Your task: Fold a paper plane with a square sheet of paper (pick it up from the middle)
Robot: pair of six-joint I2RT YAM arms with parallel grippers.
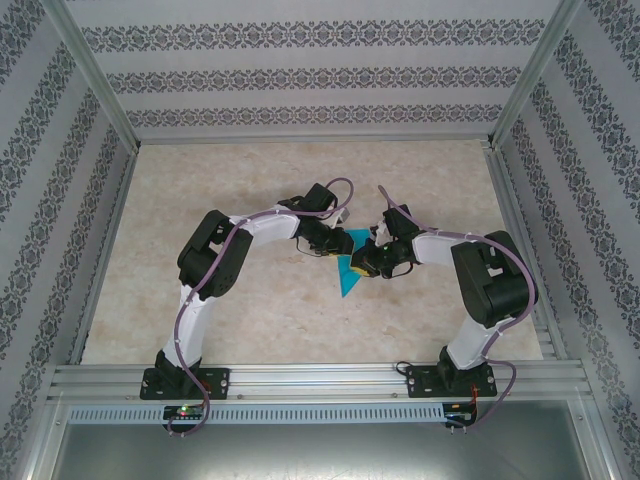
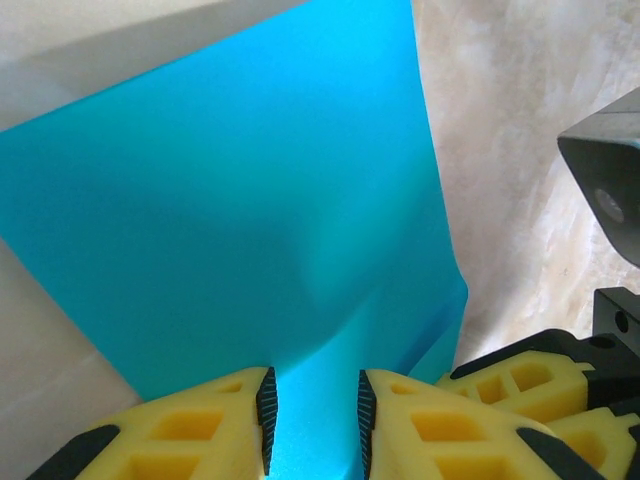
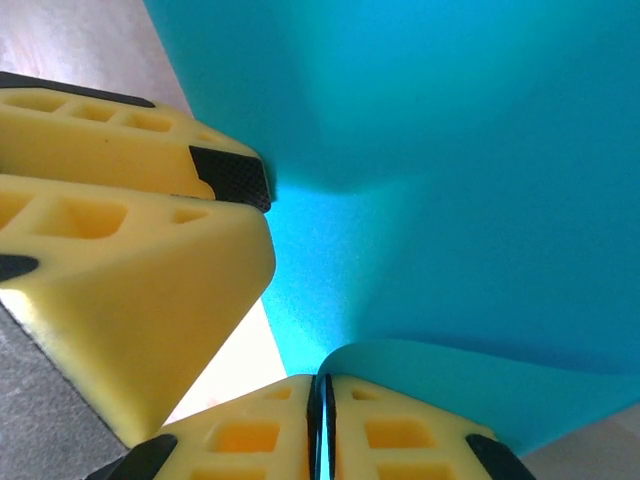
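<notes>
Item: we enter one blue paper, thin, unmarked and partly folded, its pointed tip toward the near side in the top view.
Place: it is over the middle of the table, between the two grippers. We cannot tell whether the tip rests on the table.
Face: the left wrist view gives the blue paper as a broad smooth face with one soft dent. The right wrist view gives it with a curl turned back along its lower edge.
Right hold: the right gripper is at the paper's right side. Its jaws are nearly closed with the paper's edge running between them.
Left hold: the left gripper is at the paper's left side. Its jaws stand partly apart with the paper running down between the black pads. We cannot tell whether they press it.
Arms: the left arm and right arm, white and cabled, bend inward to the paper.
Rail: a metal rail lies nearer than the paper and bears both arm bases.
Walls: patterned walls stand beyond the paper.
</notes>
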